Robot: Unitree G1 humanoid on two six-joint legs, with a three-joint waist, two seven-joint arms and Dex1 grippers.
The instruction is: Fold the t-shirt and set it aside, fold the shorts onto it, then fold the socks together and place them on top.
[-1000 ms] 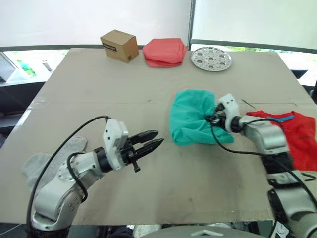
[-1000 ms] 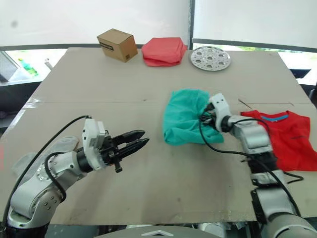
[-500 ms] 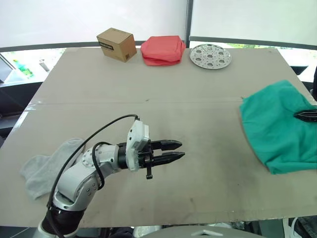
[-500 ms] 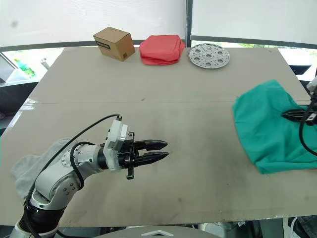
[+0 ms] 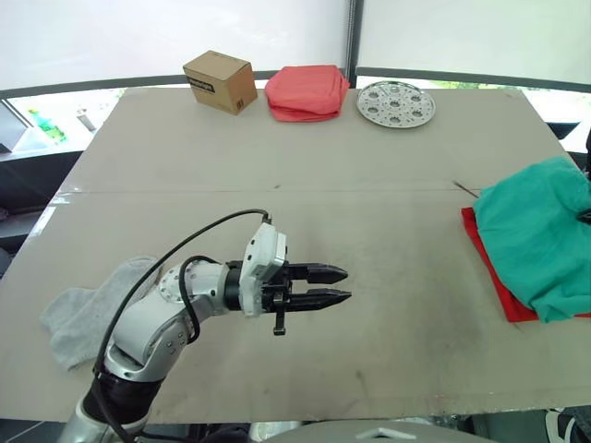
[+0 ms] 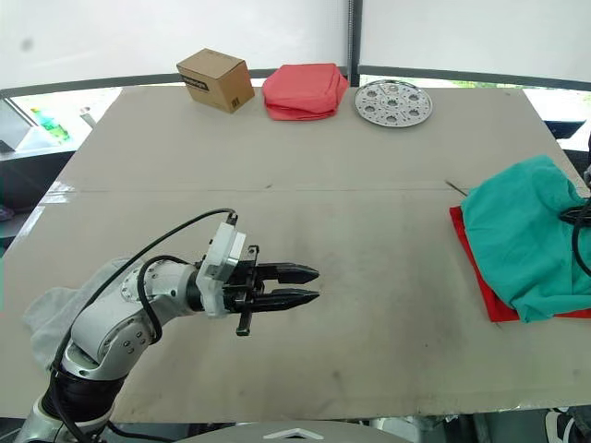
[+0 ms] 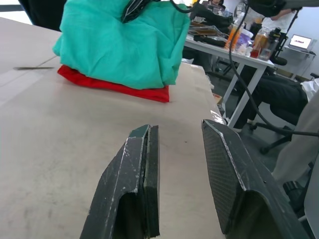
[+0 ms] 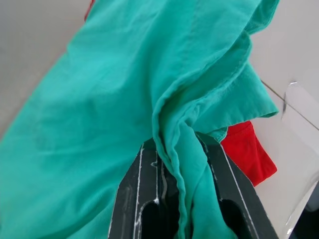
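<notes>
Shorts (image 5: 540, 235) lay bunched over my red t-shirt (image 5: 487, 266) at the table's (image 5: 369, 166) right edge, my right tool (image 8: 180, 191) clamped on their fabric. Socks (image 5: 88, 309) waited unfolded near my left tool (image 5: 337, 285), which hung parted and empty.

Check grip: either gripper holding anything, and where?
Right gripper pinches a raised fold of the shorts, which lie over the t-shirt. Left gripper is open, empty.

My left hand (image 5: 337, 285) is showing black fingers, a white wrist block and silver joints (black cable looping over).
</notes>
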